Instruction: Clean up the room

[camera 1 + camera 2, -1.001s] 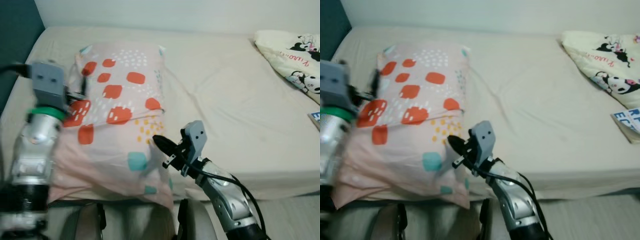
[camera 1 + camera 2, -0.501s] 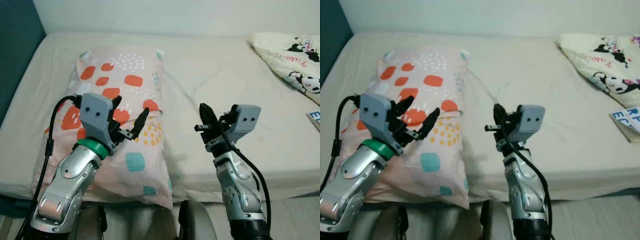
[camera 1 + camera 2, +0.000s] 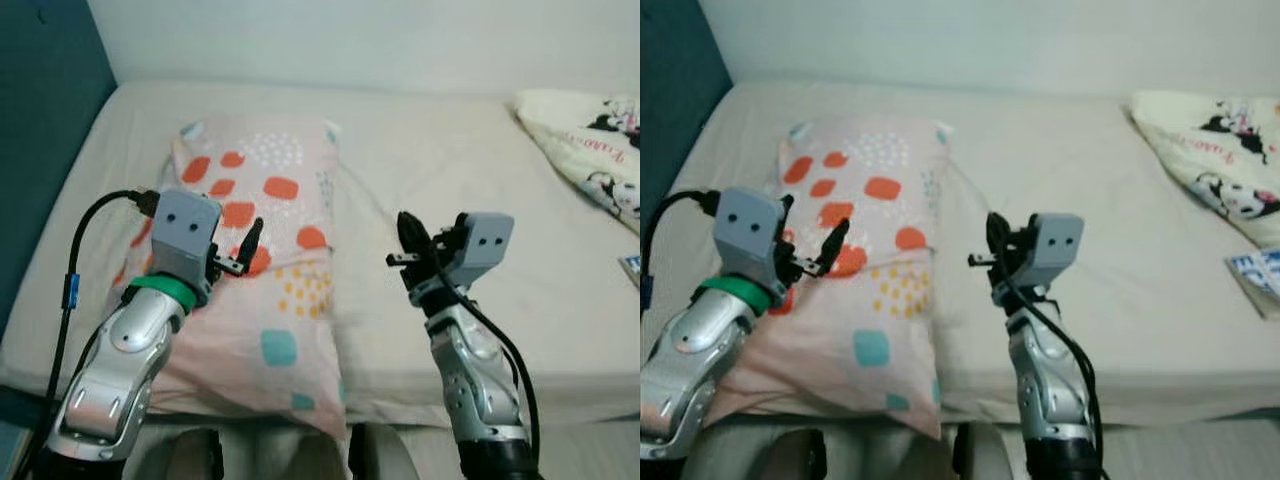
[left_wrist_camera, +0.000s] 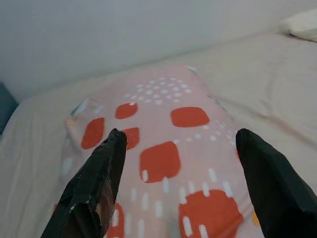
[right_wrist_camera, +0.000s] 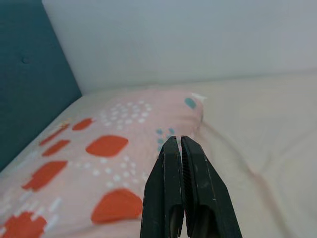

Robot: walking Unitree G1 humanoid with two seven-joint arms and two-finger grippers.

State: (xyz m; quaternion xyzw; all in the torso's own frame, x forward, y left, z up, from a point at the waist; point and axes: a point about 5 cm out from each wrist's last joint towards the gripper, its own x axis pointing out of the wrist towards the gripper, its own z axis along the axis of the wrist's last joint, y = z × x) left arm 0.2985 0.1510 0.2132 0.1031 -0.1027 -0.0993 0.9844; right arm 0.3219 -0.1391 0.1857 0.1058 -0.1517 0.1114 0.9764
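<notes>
**Both grippers raised over the bed**

Left eye: the pillow lies on the bed from the centre out to 9 o'clock. The left gripper hovers above it, fingers spread. The right gripper is raised at 3 o'clock of the pillow, fingers together and empty. A blanket sits at 2 o'clock.

Left wrist: two fingers apart, pillow between.

Right wrist: fingers pressed shut.

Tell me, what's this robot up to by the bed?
It stands at the bed, both arms raised. The left gripper, fingers open, hovers over a pink pillow with orange patches. The right gripper, fingers shut and holding nothing, hangs above the bare sheet beside it. A cartoon-print blanket lies at the far right.
</notes>
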